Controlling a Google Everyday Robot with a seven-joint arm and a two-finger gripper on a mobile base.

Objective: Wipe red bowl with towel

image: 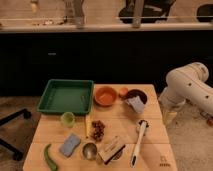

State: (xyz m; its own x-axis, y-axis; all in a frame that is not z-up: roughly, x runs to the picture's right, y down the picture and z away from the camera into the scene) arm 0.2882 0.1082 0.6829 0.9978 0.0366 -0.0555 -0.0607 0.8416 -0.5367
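Note:
The red bowl (105, 95) is an orange-red dish at the back middle of the wooden table (150, 131). It stands empty and upright. A pale crumpled towel (134, 104) lies in and over the front rim of a dark bowl (136, 95) just right of the red bowl. My white arm (186, 86) reaches in from the right. The gripper (170, 116) hangs well above table height beside the table's right edge, right of the dark bowl and apart from the towel and both bowls.
A green tray (65, 96) sits back left. In front lie a green cup (67, 119), a blue sponge (70, 144), a green chili (49, 157), a metal cup (90, 150), a wooden brush (112, 148), red bits (97, 129) and a white long-handled brush (139, 141). A dark counter stands behind.

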